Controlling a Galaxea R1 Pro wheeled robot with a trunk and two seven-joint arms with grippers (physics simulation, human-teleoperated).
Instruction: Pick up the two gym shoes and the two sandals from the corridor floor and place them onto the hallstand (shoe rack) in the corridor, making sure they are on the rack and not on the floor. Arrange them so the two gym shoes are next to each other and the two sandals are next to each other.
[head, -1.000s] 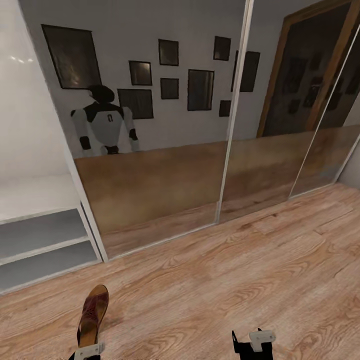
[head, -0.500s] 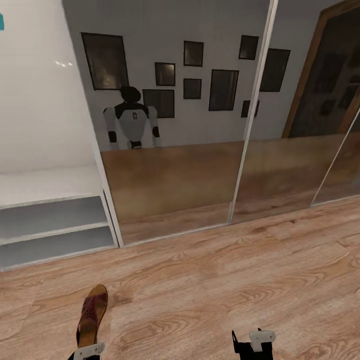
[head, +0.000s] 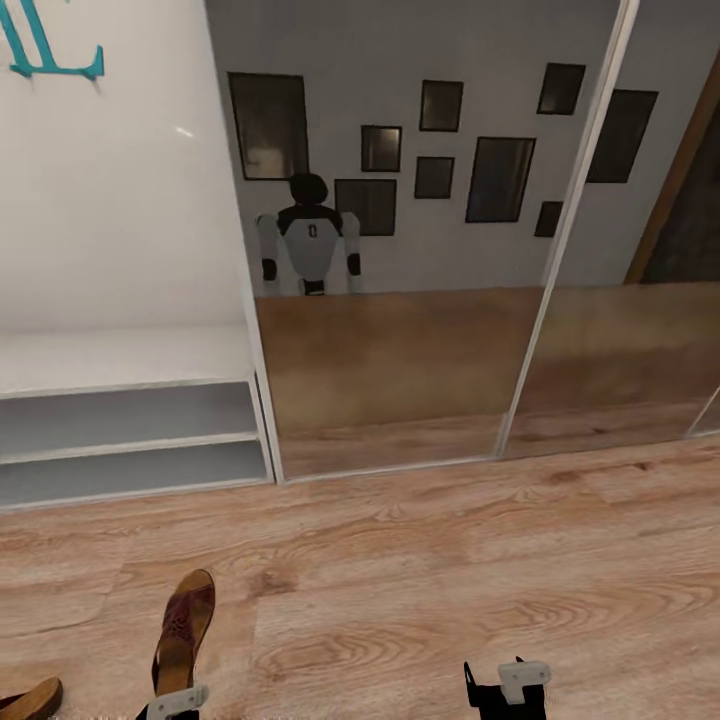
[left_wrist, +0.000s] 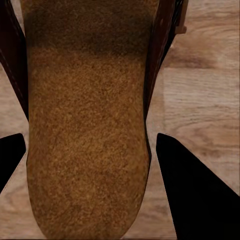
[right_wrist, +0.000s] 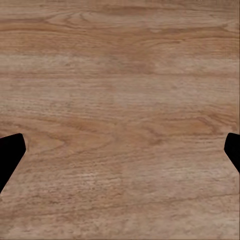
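A brown sandal with a tan footbed juts forward from my left gripper, which is shut on its heel end; the dark fingers press on both sides of the sole. The tip of the other sandal lies on the corridor floor at the bottom left edge. The hallstand stands ahead to the left, a pale bench with two open shelves below. My right gripper is open over bare planks. The gym shoes are out of view.
Tall mirrored sliding doors run along the wall right of the hallstand and reflect the robot and framed pictures. Teal letters hang on the hallstand's back panel. Wood-grain floor stretches to the right.
The whole view has swung left, so the hallstand shows more fully and the mirrors have slid right. The second sandal's tip has come into view. The held sandal has stayed in my left gripper.
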